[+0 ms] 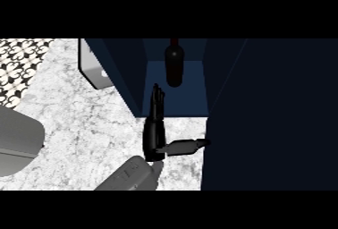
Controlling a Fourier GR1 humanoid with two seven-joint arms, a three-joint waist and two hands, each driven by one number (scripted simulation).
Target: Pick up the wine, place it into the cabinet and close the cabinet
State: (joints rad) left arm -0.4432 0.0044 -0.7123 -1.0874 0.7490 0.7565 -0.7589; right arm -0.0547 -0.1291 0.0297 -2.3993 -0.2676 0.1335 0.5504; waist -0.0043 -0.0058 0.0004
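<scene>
At upper centre of the frame, the wine (174, 62) stands upright and dark inside the cabinet (185, 103), well back on its blue floor and touched by no hand; placement therefore reads as done, and closing the cabinet is judged to be the step in hand. Lower centre: one hand (156, 134), fingers straight and together pointing toward the cabinet's mouth, thumb spread sideways to the right so that its tip meets the edge of the large dark door panel (271, 116) filling the right of the frame; it holds nothing. Which arm this is cannot be told with certainty; the grey forearm (128, 176) enters from the bottom edge left of centre, so the left is the likelier reading, and no second hand shows. To close well, the fingers should be clear of the opening before the door swings; contact is best kept on the panel's free edge with straight fingers pushing, not hooking; the bottle should be left undisturbed. At left, marbled counter (86, 129); a grey appliance (16, 143) at the left edge; a pale slab (95, 67) leans beside the cabinet's left wall.
</scene>
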